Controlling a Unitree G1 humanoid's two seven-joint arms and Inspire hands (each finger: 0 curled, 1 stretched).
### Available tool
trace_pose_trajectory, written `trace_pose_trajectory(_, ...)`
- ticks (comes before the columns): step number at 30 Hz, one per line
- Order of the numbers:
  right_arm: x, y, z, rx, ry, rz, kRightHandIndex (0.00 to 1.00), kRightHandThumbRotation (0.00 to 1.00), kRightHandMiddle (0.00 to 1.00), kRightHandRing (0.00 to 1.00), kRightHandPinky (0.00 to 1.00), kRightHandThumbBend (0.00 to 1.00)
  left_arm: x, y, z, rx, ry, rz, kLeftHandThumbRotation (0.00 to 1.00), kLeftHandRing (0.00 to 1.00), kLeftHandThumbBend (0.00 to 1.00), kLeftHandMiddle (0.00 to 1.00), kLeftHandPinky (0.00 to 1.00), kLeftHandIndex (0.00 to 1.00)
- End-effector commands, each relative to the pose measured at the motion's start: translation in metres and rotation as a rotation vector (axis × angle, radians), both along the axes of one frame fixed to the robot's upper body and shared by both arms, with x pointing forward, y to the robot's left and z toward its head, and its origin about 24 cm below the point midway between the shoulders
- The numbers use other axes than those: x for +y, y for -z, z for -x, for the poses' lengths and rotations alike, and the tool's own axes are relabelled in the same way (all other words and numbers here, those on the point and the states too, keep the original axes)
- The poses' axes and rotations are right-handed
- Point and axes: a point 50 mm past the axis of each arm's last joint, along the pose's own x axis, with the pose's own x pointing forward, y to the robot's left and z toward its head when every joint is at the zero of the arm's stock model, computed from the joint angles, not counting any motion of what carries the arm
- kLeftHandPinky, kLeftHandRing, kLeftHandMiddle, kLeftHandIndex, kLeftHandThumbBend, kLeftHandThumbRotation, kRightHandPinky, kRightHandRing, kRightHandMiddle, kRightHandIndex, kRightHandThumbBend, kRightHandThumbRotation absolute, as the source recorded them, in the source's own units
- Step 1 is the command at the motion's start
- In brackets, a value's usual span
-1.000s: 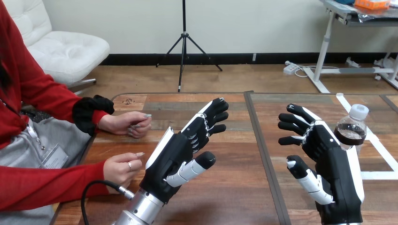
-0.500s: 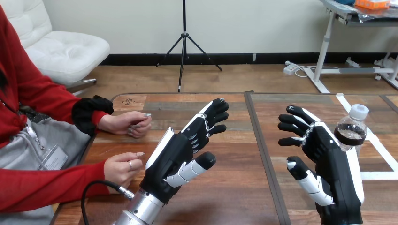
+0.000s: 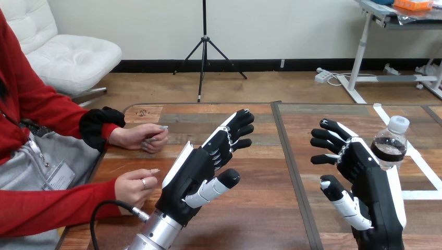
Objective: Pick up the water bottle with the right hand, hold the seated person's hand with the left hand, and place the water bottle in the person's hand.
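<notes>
Head view across the table (image 3: 260, 219). The surface is made of wooden planks in mixed brown tones. A dark seam (image 3: 293, 172) runs from its far edge toward the viewer and splits it into two panels. Strips of white tape (image 3: 425, 194) mark the right-hand panel.

A person sits at the left side. One of the person's hands (image 3: 142, 138) rests on the table farther from the viewer, loosely closed. The person's nearer hand (image 3: 136, 186) lies on the table edge just beside the wrist of the robot's left hand (image 3: 200, 169).

The left hand is raised above the left panel, its fingers straight and its thumb held out, grasping nothing. The right hand (image 3: 367, 179) is above the right panel, with its fingers spread and only slightly bent, and it also grasps nothing.

Compared with half a second ago, the right hand has drifted slightly to the right and downward, and its fingertips sit a little lower against the planks. The left hand, both of the person's hands and the bottle have kept their places.

The water bottle (image 3: 390, 145) stands upright on the right panel, just beyond the back of the right hand, which covers its lower part. Whether the two touch cannot be told. The bottle is of clear plastic with a white screw cap, and a dark band circles its body below the shoulder. It is well apart from the person's hands.
</notes>
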Motion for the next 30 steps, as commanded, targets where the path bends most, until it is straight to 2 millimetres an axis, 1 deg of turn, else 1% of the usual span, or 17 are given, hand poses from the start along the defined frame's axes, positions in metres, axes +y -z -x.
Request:
trace_pose_trajectory(1, -0.001, -0.018, -0.01, -0.105, 0.003, 0.004, 0.8, 0.74, 0.77, 0.75, 0.61, 1.0, -0.002, -0.012, -0.009, -0.059, 0.0, 0.005, 0.78, 0.93, 1.0, 0.94, 0.87, 0.94)
trace_pose_trajectory(15, -0.008, -0.022, -0.01, -0.117, 0.027, -0.004, 0.79, 0.73, 0.77, 0.75, 0.61, 1.0, -0.002, -0.011, -0.009, -0.051, -0.005, 0.006, 0.78, 0.93, 1.0, 0.94, 0.87, 0.94)
trace_pose_trajectory(30, -0.029, -0.026, -0.011, -0.126, 0.139, 0.009, 0.78, 0.73, 0.75, 0.73, 0.6, 1.0, -0.004, -0.012, -0.009, -0.051, 0.0, 0.007, 0.78, 0.93, 1.0, 0.94, 0.87, 0.94)
